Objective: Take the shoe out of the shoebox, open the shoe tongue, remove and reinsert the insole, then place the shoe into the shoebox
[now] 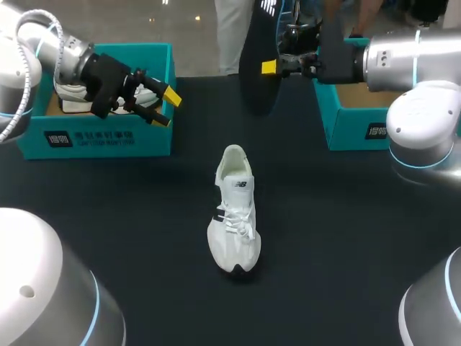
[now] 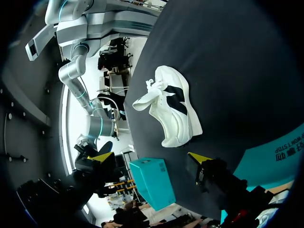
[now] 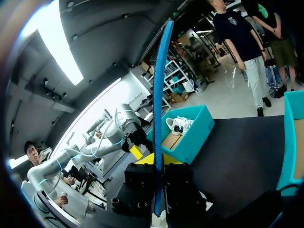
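Note:
A white shoe (image 1: 234,209) with dark side stripes lies on the black table (image 1: 108,202), toe toward me; the left wrist view shows the same shoe (image 2: 172,107) on its side, ahead of the fingers. My right gripper (image 1: 277,66) is raised over the table's far middle, shut on a dark insole (image 1: 258,86) that hangs upright. The right wrist view shows this insole (image 3: 159,109) edge-on, blue, clamped in the right gripper (image 3: 158,164). My left gripper (image 1: 164,108) hovers open and empty at the front of the left teal shoebox (image 1: 108,137). In its own view, the left gripper (image 2: 149,157) has its yellow tips far apart.
The left shoebox holds a second white shoe (image 1: 70,97), also seen in the right wrist view as a boxed shoe (image 3: 179,124). An open teal shoebox (image 1: 353,115) stands at the far right, under my right arm. Bare black table surrounds the shoe.

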